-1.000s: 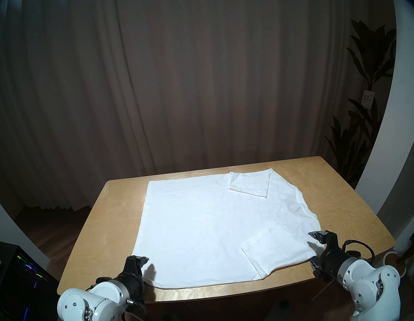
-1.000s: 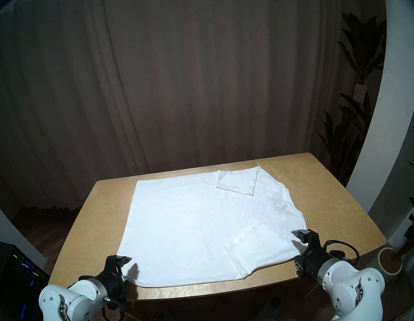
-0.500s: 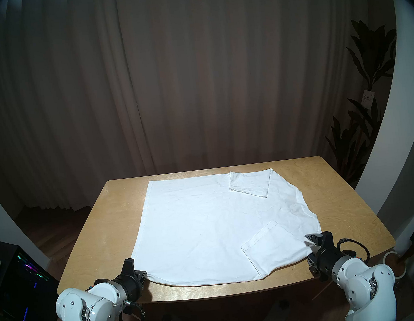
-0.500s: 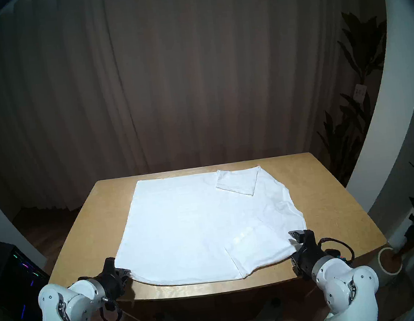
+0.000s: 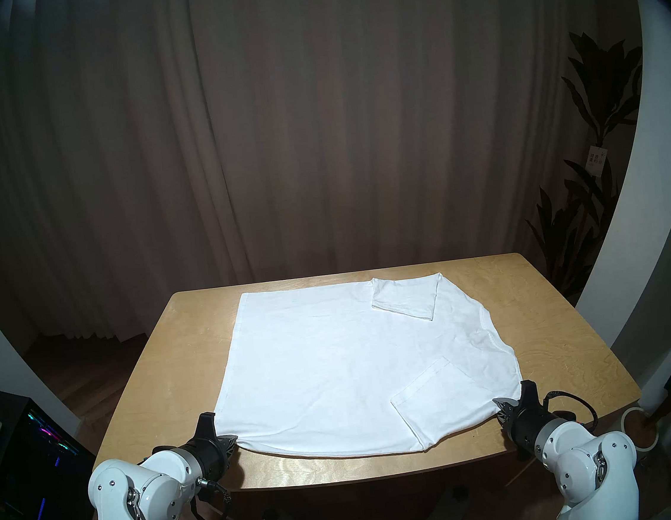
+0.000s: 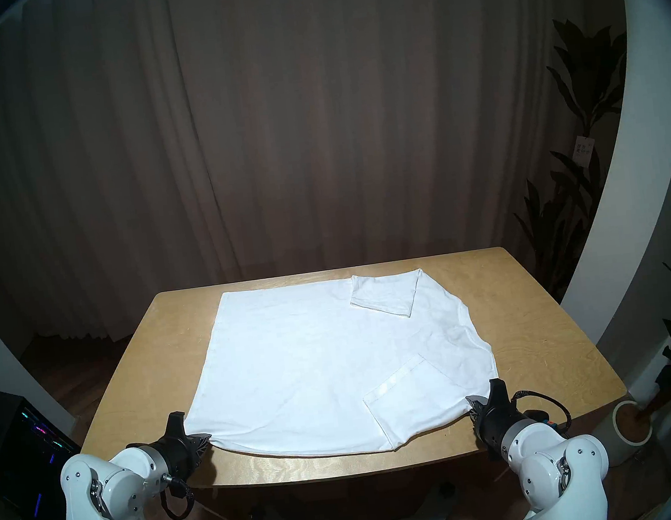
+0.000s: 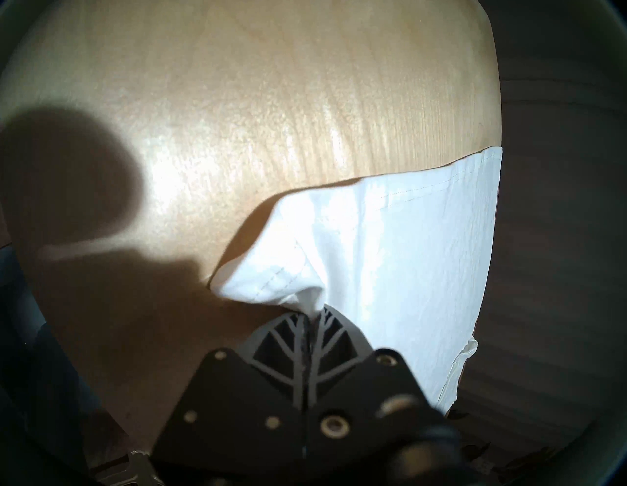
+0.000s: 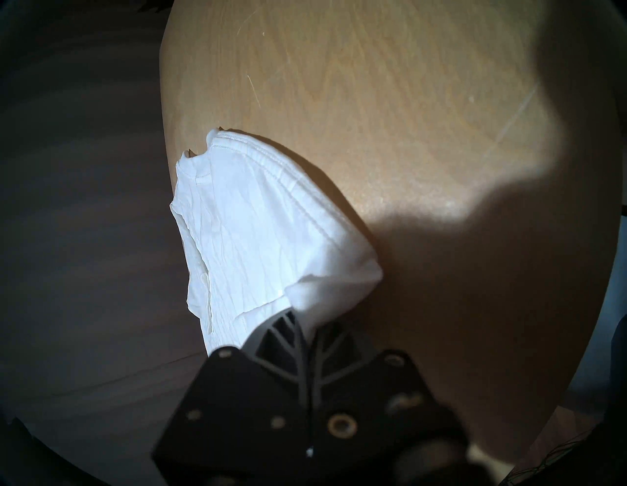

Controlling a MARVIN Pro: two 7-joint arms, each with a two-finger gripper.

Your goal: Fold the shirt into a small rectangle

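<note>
Two pincers are at work at the near edge of the surface, and each has its jaws pressed together on white cloth. The left pincer point(image 5: 232, 441) pinches the near left corner of the shirt point(image 5: 337, 369), at the stitched bottom hem; seen from its own wrist, the cloth bunches into a small peak right where the ribbed grey fingers point(image 7: 291, 342) meet, and the hem lifts clear enough to throw a shadow. The right pincer point(image 5: 502, 406) pinches the near right corner, at the shoulder end of the shirt; from its wrist camera a wad of fabric is squeezed between the fingers point(image 8: 281, 336) and the cloth rises toward them.

Between the two grips the near edge of the shirt sags in a shallow curve, lying just inside the front edge of the wooden surface point(image 5: 154, 396). Beyond that the shirt lies spread flat over the middle of the surface, bottom hem to the left, neckline point(image 5: 495, 340) to the right. Both short sleeves are folded inward onto the body: one sleeve point(image 5: 435, 395) near the right pincer, the other sleeve point(image 5: 406, 297) at the far right corner.

A brown curtain point(image 5: 312, 132) hangs behind, with a leafy plant point(image 5: 598, 102) to the right.
</note>
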